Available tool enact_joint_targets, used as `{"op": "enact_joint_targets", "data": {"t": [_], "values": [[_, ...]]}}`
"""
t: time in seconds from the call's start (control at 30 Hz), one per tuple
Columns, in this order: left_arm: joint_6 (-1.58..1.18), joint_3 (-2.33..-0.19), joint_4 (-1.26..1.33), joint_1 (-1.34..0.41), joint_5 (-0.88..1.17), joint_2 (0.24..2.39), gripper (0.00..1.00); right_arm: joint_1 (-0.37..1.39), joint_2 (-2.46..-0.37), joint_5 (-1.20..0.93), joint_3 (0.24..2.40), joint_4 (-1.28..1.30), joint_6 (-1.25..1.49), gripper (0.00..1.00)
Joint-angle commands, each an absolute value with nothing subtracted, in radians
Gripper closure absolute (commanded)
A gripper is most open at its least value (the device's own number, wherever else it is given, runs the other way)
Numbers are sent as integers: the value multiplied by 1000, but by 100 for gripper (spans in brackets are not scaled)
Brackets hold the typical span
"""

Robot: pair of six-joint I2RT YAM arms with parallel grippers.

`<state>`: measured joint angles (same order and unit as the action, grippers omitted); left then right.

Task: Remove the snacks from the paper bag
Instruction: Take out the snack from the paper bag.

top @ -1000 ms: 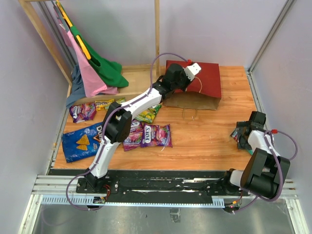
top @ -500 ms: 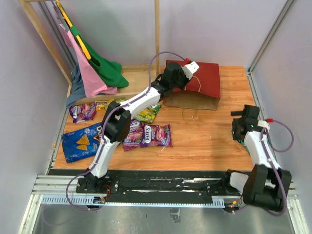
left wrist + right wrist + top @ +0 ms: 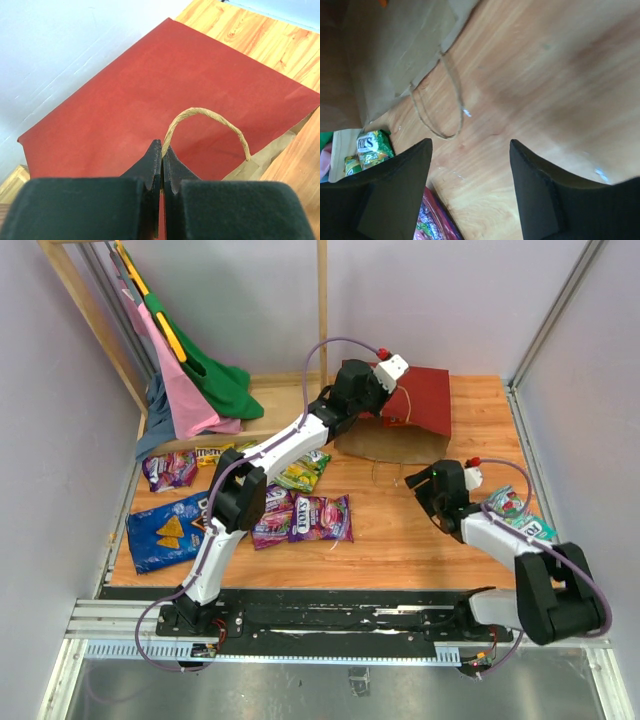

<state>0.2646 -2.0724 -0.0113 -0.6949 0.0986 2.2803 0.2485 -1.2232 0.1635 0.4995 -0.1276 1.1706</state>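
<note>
The paper bag lies on its side at the back of the table, dark red outside, its brown mouth facing the front. My left gripper is shut on the bag's upper string handle, holding that side up; in the left wrist view the left gripper pinches the string against the red paper. My right gripper hangs open and empty over bare wood in front of the mouth. A teal snack packet lies at the right. The blue Doritos bag and purple packs lie at the left.
The bag's lower string handle lies loose on the wood. A yellow-green packet and another purple pack lie left of the mouth. Pink and green garments hang from a wooden rack at the back left.
My right arm swung from the right edge toward the middle, leaving the teal packet on the table. Its jaws narrowed somewhat. The left gripper raised the bag's upper side by the handle.
</note>
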Motion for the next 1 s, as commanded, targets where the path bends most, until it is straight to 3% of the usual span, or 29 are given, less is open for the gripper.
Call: {"op": "enact_joint_targets", "data": {"t": [0.0, 0.5, 0.7, 0.97], "values": [[239, -2117, -11, -686, 106, 2260, 99, 324, -1333, 145, 559, -430, 1148, 37], [261, -2092, -26, -684, 110, 2253, 99, 292, -1789, 116, 694, -922, 1374, 36], [238, -2092, -31, -685, 133, 2256, 99, 279, -1911, 116, 784, -950, 1441, 39], [241, -2111, -47, -684, 117, 2256, 99, 325, -1976, 209, 842, -970, 1520, 35]]}}
